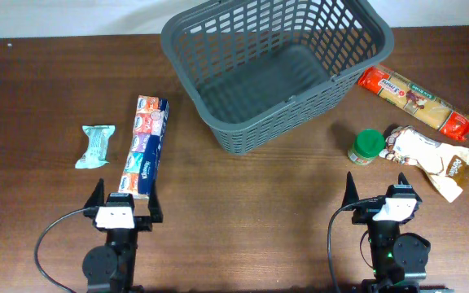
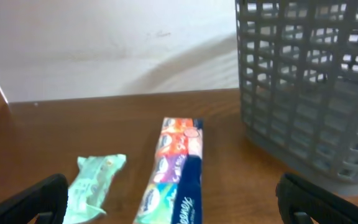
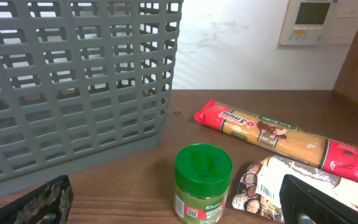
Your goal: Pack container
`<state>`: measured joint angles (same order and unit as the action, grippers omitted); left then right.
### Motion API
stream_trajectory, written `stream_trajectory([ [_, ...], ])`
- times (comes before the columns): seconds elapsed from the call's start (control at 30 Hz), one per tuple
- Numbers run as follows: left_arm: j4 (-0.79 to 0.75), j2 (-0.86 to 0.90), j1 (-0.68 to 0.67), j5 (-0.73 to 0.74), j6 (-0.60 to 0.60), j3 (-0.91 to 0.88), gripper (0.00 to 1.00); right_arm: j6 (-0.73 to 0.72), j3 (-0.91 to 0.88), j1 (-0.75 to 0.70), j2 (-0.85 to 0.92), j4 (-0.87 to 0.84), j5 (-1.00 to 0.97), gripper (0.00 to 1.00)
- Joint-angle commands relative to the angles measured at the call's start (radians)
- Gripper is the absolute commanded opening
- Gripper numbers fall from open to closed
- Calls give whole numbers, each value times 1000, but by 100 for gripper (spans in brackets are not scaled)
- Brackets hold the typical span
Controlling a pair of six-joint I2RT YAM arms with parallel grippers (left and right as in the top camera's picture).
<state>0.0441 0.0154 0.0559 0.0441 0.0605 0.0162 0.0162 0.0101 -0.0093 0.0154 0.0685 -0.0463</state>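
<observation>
The dark grey lattice basket [image 1: 277, 69] stands empty at the back centre; its wall shows in the left wrist view [image 2: 309, 93] and the right wrist view [image 3: 73, 87]. A long tissue multipack [image 1: 145, 145] [image 2: 176, 174] and a mint-green packet [image 1: 96, 146] [image 2: 95, 183] lie left. A green-lidded jar [image 1: 366, 147] [image 3: 202, 183], a red pasta packet [image 1: 418, 99] [image 3: 284, 140] and a beige pouch [image 1: 430, 156] [image 3: 272, 186] lie right. My left gripper [image 1: 124, 210] [image 2: 173, 218] is open and empty near the front edge. My right gripper [image 1: 379, 203] [image 3: 179, 218] is open and empty, just before the jar.
The brown wooden table [image 1: 251, 212] ends at a white wall behind the basket. A wall-mounted panel [image 3: 319, 22] shows in the right wrist view. Black cables [image 1: 51, 236] loop beside each arm base at the front edge.
</observation>
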Motion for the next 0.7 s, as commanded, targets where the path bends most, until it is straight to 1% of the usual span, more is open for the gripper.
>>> stream_trajectory([
  [0.0, -98, -10, 6, -43, 24, -7, 99, 3, -5, 9, -12, 10, 2, 99],
  [0.03, -142, -10, 6, -35, 23, -7, 99, 3, -5, 9, -12, 10, 2, 99],
  [0.13, -256, -10, 6, 63, 23, -7, 99, 3, -5, 9, -11, 11, 2, 99],
  [0.3, -301, -10, 6, 290, 23, -7, 99, 2, -5, 10, -2, 12, 25, 99],
  [0.43, -453, -10, 6, 376, 19, -7, 99, 1, -5, 9, -3, 3, 111, 99],
  [0.5, -509, -10, 6, 379, -43, -4, 99, -23, 3, 9, -3, 4, 192, 99],
  [0.53, -499, -10, 6, 381, -113, 7, 99, -66, 13, 9, -3, 3, 212, 99],
  [0.6, -443, -9, 6, 430, -182, 31, 99, -152, 43, 9, -3, 3, 219, 99],
  [0.67, -346, -3, 6, 517, -188, 72, 99, -175, 98, 9, -3, 3, 219, 99],
])
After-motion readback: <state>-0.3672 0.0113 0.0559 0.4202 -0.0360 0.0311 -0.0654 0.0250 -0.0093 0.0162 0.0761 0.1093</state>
